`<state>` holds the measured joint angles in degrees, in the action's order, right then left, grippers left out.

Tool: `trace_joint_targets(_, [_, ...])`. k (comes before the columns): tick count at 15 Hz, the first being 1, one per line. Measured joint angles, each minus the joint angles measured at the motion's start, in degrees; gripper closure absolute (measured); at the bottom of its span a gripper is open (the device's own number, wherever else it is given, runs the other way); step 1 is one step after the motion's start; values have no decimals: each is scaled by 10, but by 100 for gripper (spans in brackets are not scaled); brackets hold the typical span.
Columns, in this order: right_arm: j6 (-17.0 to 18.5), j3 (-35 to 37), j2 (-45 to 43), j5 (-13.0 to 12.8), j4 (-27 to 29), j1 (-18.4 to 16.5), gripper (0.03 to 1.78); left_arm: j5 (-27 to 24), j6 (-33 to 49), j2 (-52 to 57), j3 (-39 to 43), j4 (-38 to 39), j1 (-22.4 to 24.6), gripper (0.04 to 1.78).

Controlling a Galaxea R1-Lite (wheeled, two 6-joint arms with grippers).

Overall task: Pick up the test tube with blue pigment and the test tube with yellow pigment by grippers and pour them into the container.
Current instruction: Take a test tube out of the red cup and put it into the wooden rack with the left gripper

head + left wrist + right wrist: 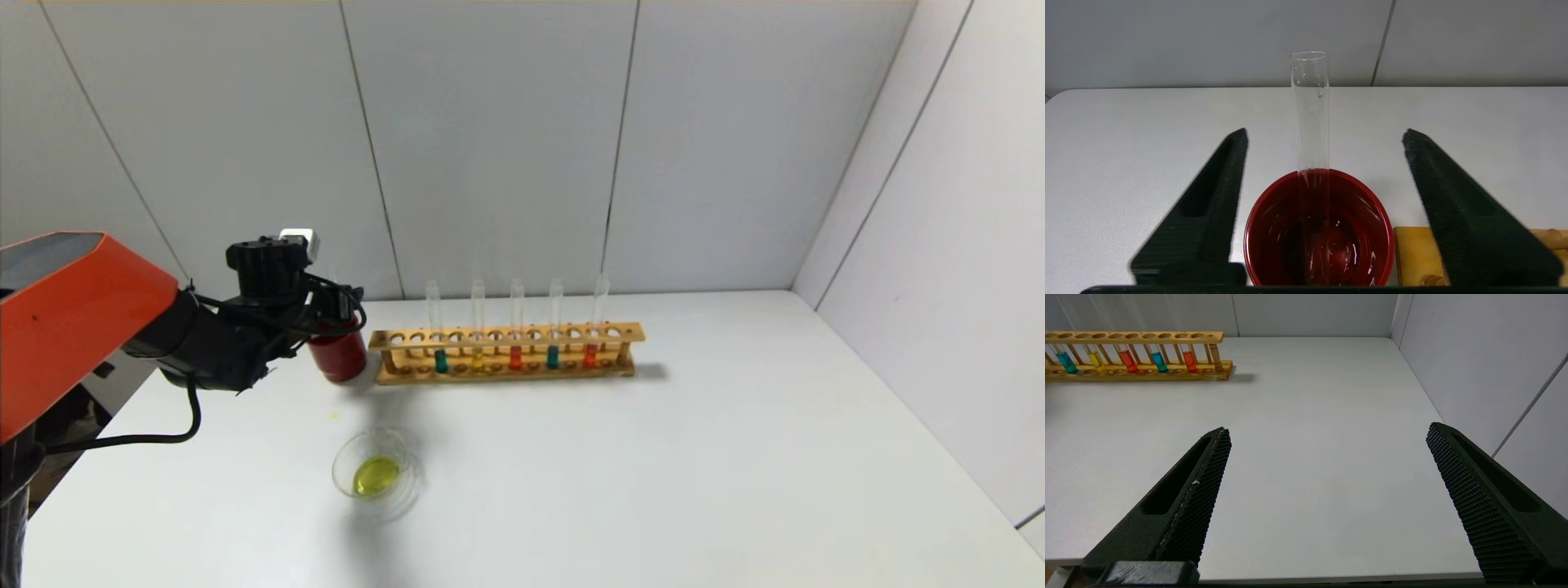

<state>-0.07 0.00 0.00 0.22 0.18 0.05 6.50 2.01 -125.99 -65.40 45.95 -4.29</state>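
Note:
Two test tubes with teal-blue liquid (441, 359) (553, 357) stand in the wooden rack (506, 334). A tube with yellow liquid (478, 359) stands between them. The clear glass container (339, 465) sits in front of the rack's left end and holds a pool of yellow liquid. My left gripper (1325, 134) is open above the dark red cup (1318, 228). An empty clear tube (1310, 110) stands in that cup, between the jaws and touching neither. No tube with lemon-yellow liquid shows outside the rack. My right gripper (1327, 430) is open and empty over the table's near right part.
The red cup (337, 355) stands against the rack's left end. Two tubes with orange-red liquid (515, 358) (590, 356) also stand in the rack. The rack shows far off in the right wrist view (1135, 337). White walls close the back and the right side.

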Motion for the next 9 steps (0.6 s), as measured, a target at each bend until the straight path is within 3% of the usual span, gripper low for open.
trace_joint_targets(4, [0,0,0,0,0,0,6,0,-3,44,1,-49,-5,9])
trace_joint_targets(9, [0,0,0,0,0,0,6,3,-2,181,0,-219,-44,7])
